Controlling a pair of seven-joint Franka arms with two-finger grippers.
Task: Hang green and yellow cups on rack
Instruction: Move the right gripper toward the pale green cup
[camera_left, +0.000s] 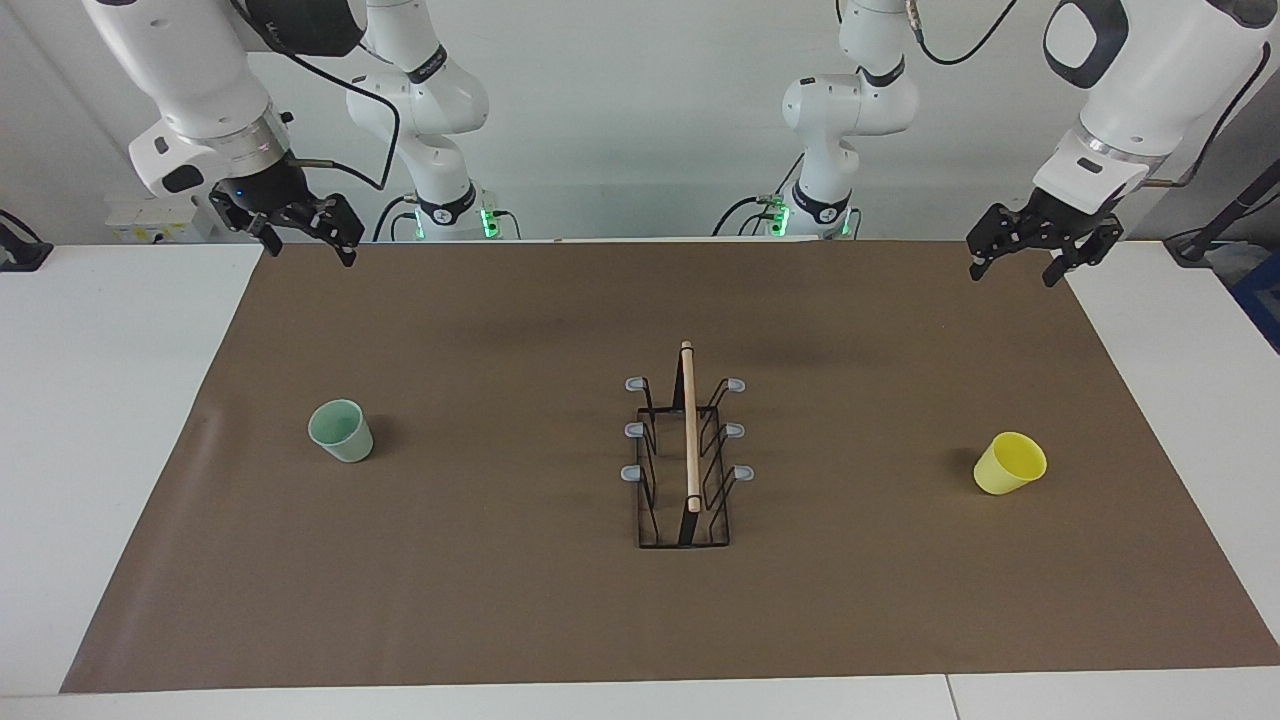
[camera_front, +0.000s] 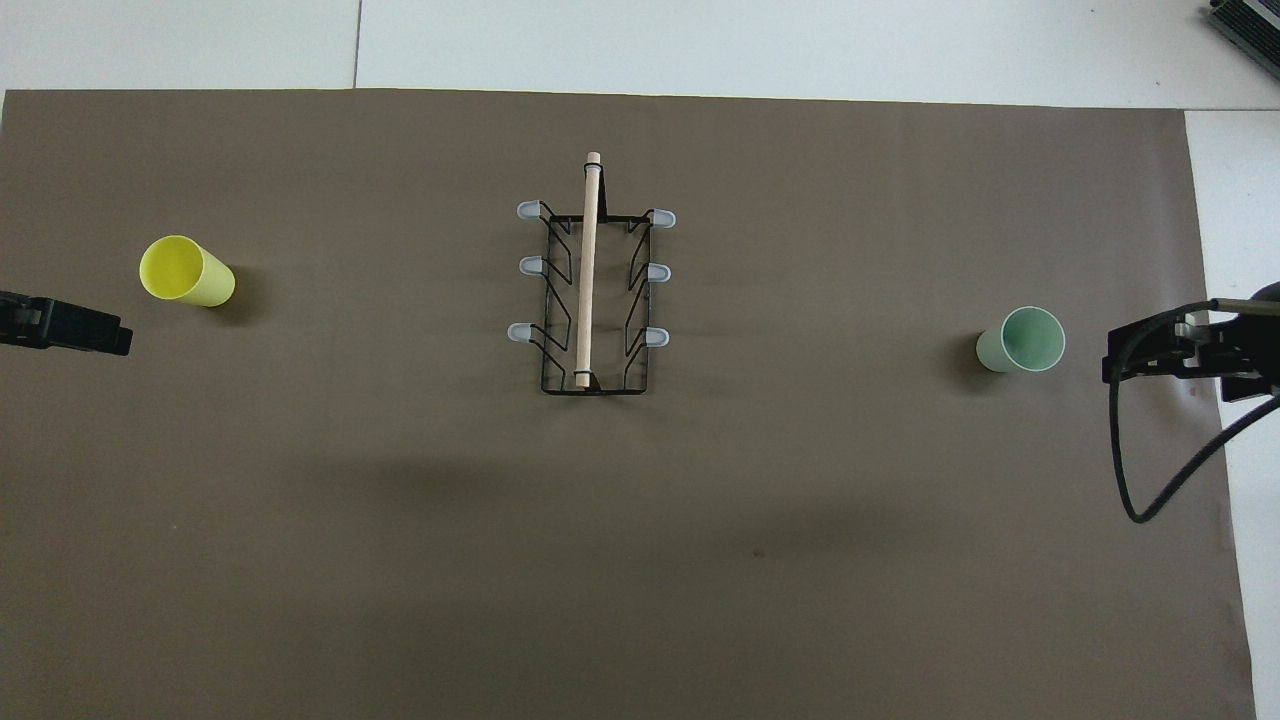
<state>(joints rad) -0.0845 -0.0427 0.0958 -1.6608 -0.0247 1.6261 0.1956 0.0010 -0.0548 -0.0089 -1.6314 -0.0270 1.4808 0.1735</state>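
Observation:
The black wire rack (camera_left: 685, 470) stands in the middle of the brown mat, its wooden rod handle (camera_left: 689, 425) along the top and its grey-tipped prongs bare; it also shows in the overhead view (camera_front: 592, 300). The mint green cup (camera_left: 341, 431) (camera_front: 1022, 340) stands upright, mouth up, toward the right arm's end. The yellow cup (camera_left: 1010, 463) (camera_front: 185, 271) stands mouth up toward the left arm's end. My right gripper (camera_left: 308, 250) (camera_front: 1115, 365) hangs open and empty over the mat's edge at its own end. My left gripper (camera_left: 1013, 272) (camera_front: 115, 338) hangs open and empty over the edge at its end.
The brown mat (camera_left: 500, 600) covers most of the white table (camera_left: 100, 400). A black cable (camera_front: 1150, 470) loops down from the right arm beside the green cup. A dark device (camera_front: 1250, 25) sits at the table's corner farthest from the robots.

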